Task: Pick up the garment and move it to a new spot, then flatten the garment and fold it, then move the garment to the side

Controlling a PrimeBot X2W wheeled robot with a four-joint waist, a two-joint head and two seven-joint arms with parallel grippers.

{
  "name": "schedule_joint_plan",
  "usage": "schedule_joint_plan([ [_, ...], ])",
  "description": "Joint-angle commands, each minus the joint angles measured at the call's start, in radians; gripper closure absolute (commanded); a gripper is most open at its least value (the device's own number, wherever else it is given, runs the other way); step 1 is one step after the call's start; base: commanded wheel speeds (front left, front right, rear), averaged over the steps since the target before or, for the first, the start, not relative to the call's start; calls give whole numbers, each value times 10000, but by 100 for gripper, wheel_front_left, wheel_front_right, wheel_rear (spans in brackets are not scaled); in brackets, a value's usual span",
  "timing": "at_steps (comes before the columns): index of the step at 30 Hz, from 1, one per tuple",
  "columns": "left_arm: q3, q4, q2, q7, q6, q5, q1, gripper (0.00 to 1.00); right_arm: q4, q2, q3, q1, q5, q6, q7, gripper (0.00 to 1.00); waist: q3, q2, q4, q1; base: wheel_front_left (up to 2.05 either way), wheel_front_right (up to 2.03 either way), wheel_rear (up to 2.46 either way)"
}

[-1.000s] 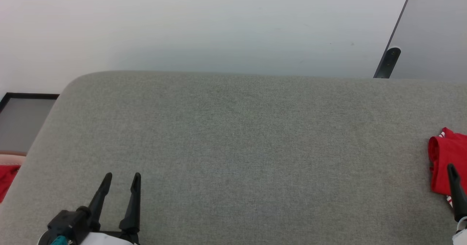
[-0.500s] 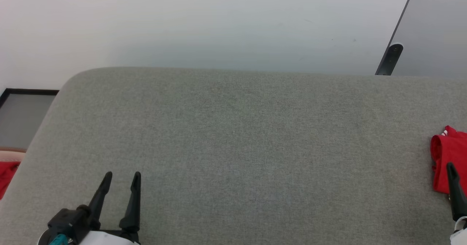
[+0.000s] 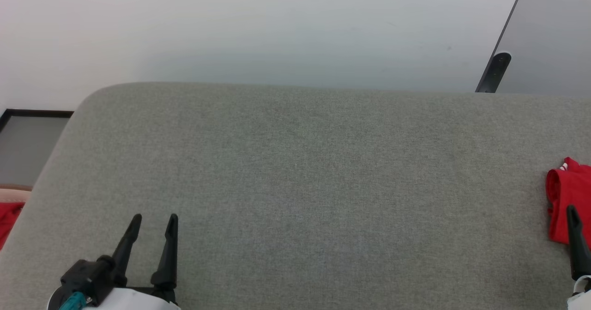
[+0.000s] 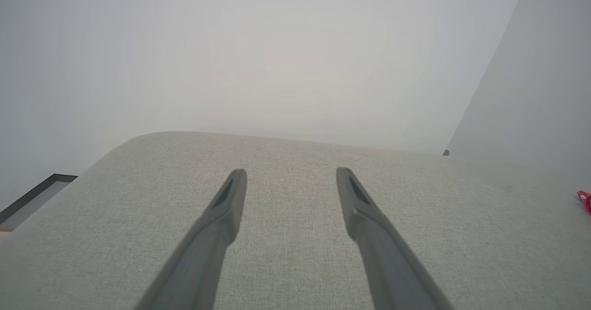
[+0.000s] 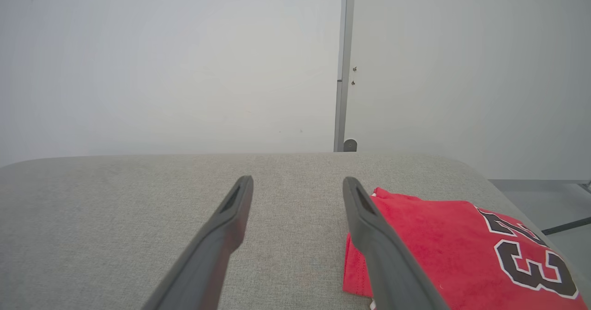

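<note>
My left claw (image 3: 154, 217) is held level, well above the near left part of the table (image 3: 300, 171), its two dark fingers spread wide with nothing between them. My right claw (image 5: 298, 180) is at the near right edge, also spread wide and empty. In the head view one of its fingers crosses the front of the garment (image 3: 570, 194), and I cannot tell whether it touches the cloth.

The garment is a red jersey that lies folded flat on the far right end of the table, just beside my right claw. The right wrist view shows black numerals outlined in white on its top face. A little white trim shows at its far corner.

The table is covered in a grey woven fabric, smooth and flat, and it has rounded far corners.

Off the table's left edge and lower down lies a piece of red cloth (image 3: 7, 220). A little farther off is a black-framed grey panel (image 3: 27, 148).

Beyond the far edge rises a plain pale wall (image 3: 277, 28). At the far right a grey door-like panel (image 3: 549, 33) meets it along a dark edge, with a short dark post (image 3: 494, 72) at its foot.
</note>
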Motion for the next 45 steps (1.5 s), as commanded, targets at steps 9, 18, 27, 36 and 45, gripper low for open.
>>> schedule_joint_plan([
  [9,44,99,28,-65,-24,18,-175,0,85,1,48,-127,-9,-12,-121,0,39,0,-7,0,0,0,0],
  [18,61,355,-103,0,-28,18,-94,100,250,114,118,20,-1,0,-58,100,86,0,-22,0,0,0,0],
  [27,279,611,-456,414,-132,-1232,-147,100,641,466,193,-174,1314,-1,192,100,70,0,-10,0,0,0,0],
  [36,553,740,-734,825,-241,-2536,-307,100,866,710,255,-387,2703,-1,391,100,51,0,5,0,0,0,0],
  [45,798,856,-985,1200,-338,-3716,-443,100,1079,935,309,-587,3962,-2,578,100,32,0,20,0,0,0,0],
])
